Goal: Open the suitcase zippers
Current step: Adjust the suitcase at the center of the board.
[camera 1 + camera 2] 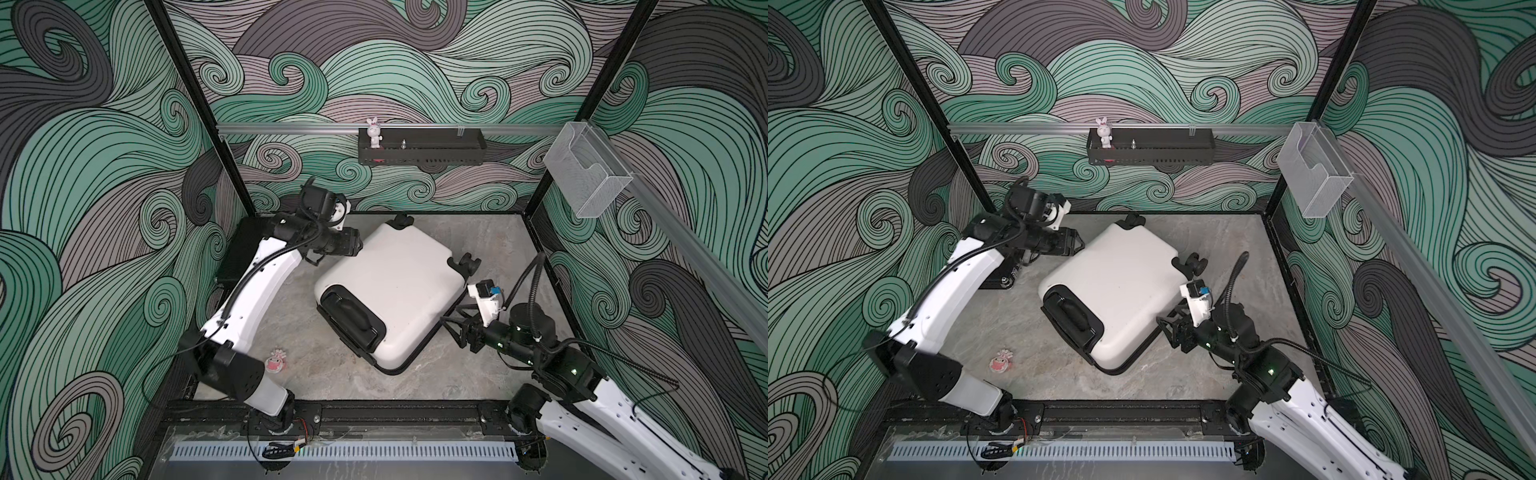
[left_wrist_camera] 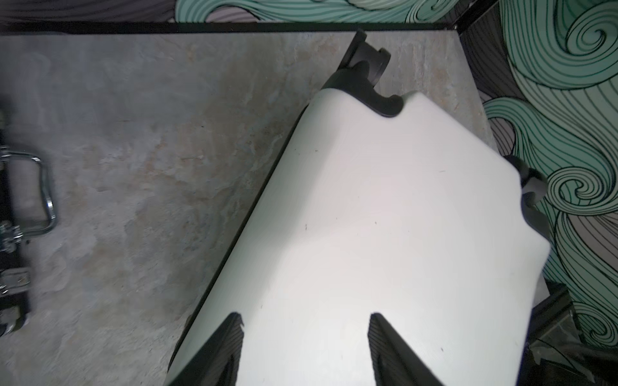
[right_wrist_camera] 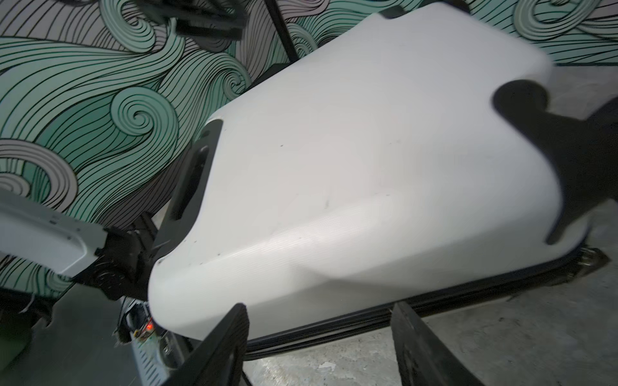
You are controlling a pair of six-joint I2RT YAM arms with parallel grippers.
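Suitcase (image 1: 390, 291) lies flat on the bench (image 1: 478, 374), white side up and skewed. Long axis runs from the handle panel (image 1: 351, 318) at the near-left end to the wheels (image 1: 467, 264) at the far-right end. Zipper band (image 3: 368, 319) rounds the seam under the top shell. It shows as a black line along the near-right long side and looks closed on that stretch. Small metal bit (image 3: 595, 259) at the wheel-end corner could be a pull, too blurred to call.

Right tool (image 1: 455, 322) sits just beside that near-right long side, about mid-length, pointing at the seam. Jaws are well apart, gripping nothing. In its wrist view the band runs across the gap between the fingers (image 3: 227, 351).

Left tool (image 1: 1077, 247) is at the opposite, far-left long side near the wheel end, hanging over the edge of the top shell. Jaws are also apart and empty. Only white shows between them in its wrist view, no zipper.

So the seam lies straight ahead of the right tool and runs crosswise to its reach. Right arm is the nearer one to the zipper. If that bit is the pull, it's along the band toward the wheels, so the next move is sideways down the long side, not forward. Left arm looks better placed to steady the case.
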